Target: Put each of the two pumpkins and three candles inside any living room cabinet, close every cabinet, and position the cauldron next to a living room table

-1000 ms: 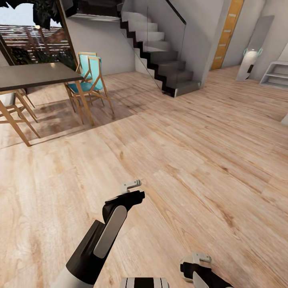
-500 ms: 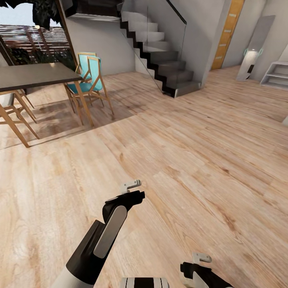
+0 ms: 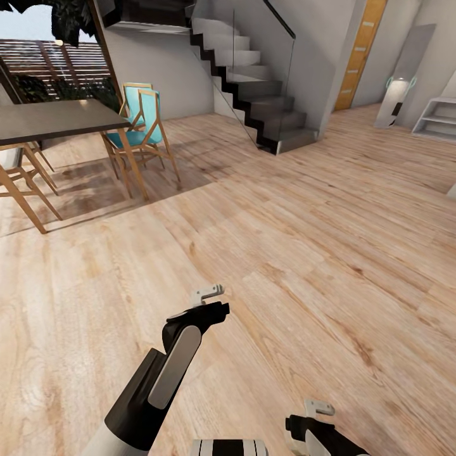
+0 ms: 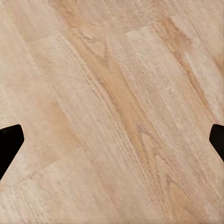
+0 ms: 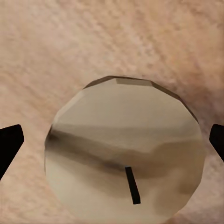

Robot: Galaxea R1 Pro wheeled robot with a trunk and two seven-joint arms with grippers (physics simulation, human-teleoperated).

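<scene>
One candle (image 5: 125, 156) fills the space between the right gripper (image 5: 112, 140)'s fingers in the right wrist view, seen end-on with its short dark wick toward the camera. The dark fingertips sit wide at either side of it and do not visibly touch its wall, so the jaws are not clamping it. The left gripper (image 4: 112, 140) is spread, with nothing but floor planks between its fingertips. In the head view the left arm reaches forward over the wooden floor (image 3: 329, 266), its gripper (image 3: 209, 293) low and empty, while the right gripper (image 3: 318, 408) sits near the bottom edge.

Farther out stand a dark table (image 3: 54, 119) with turquoise chairs (image 3: 142, 120) on the robot's left, and a staircase (image 3: 253, 82) straight ahead. No low brown cabinet shows.

The step in hand looks like picking up a candle to put in a cabinet. The next move likely calls for lowering the right gripper around the candle and closing its jaws.
</scene>
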